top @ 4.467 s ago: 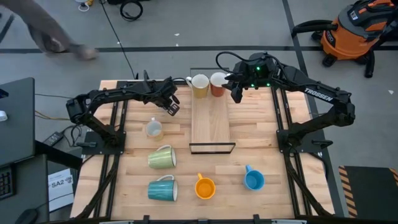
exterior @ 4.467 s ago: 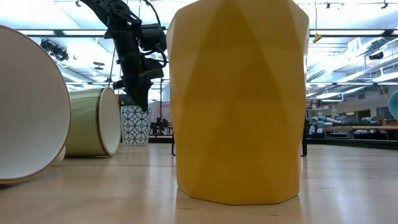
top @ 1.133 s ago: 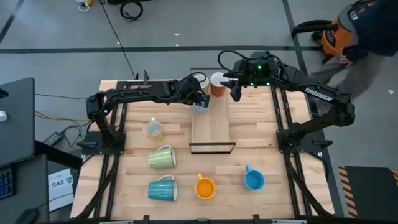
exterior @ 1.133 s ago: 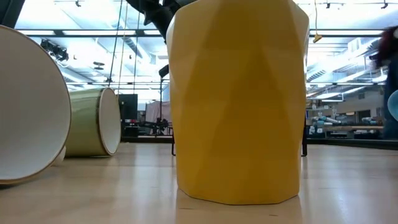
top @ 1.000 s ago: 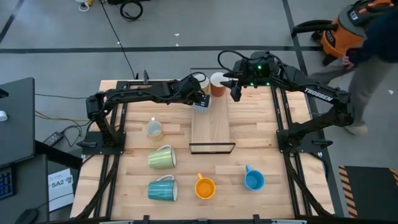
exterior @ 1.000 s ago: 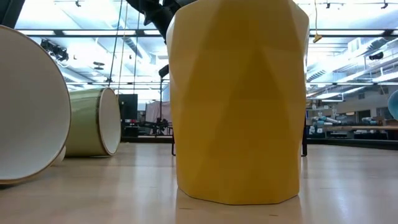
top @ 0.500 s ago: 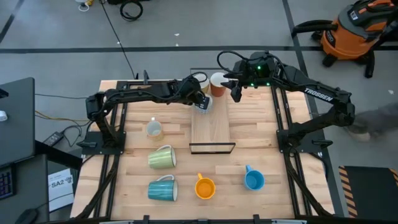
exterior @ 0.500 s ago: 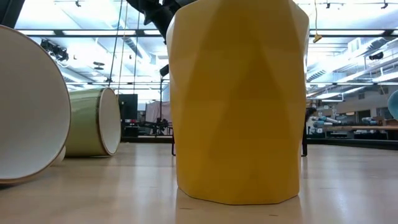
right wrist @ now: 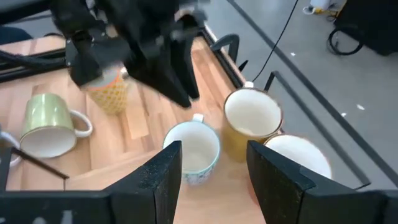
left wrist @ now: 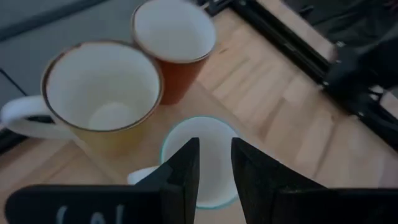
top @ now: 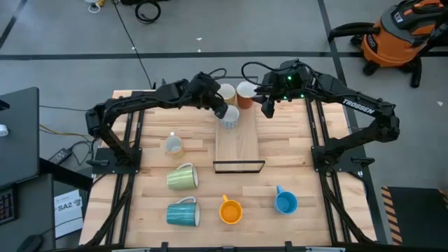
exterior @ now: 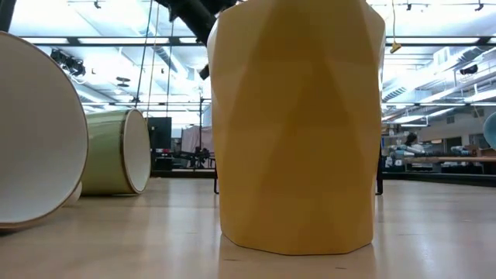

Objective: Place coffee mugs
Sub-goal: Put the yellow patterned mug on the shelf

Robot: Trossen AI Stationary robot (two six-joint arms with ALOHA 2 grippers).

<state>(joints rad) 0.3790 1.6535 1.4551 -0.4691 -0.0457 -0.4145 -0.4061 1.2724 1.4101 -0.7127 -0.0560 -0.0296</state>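
Note:
A white mug with a pale blue pattern point(top: 229, 116) stands upright on the wooden board point(top: 238, 143), just in front of the tan-yellow mug point(top: 225, 93) and the red-orange mug point(top: 245, 93). My left gripper point(top: 218, 106) hovers just above and to the far-left of it. In the left wrist view my left gripper point(left wrist: 215, 158) has its fingers a little apart over the mug's white inside point(left wrist: 211, 134). In the right wrist view the mug point(right wrist: 194, 152) stands free. My right gripper point(top: 267, 108) waits open beside the red-orange mug point(right wrist: 298, 162).
On the near half of the table lie a pale green mug point(top: 182, 176) and a teal mug point(top: 183, 213) on their sides. An orange mug point(top: 230, 210), a blue mug point(top: 285, 201) and a small yellowish cup point(top: 173, 145) stand there too. The board's near end has a black frame point(top: 238, 166).
My left gripper carried the white-blue mug to the right onto the board. It then drew back up and toward the far-left, away from the mug. The mug stays upright on the board. A person walked past beyond the table's right side.

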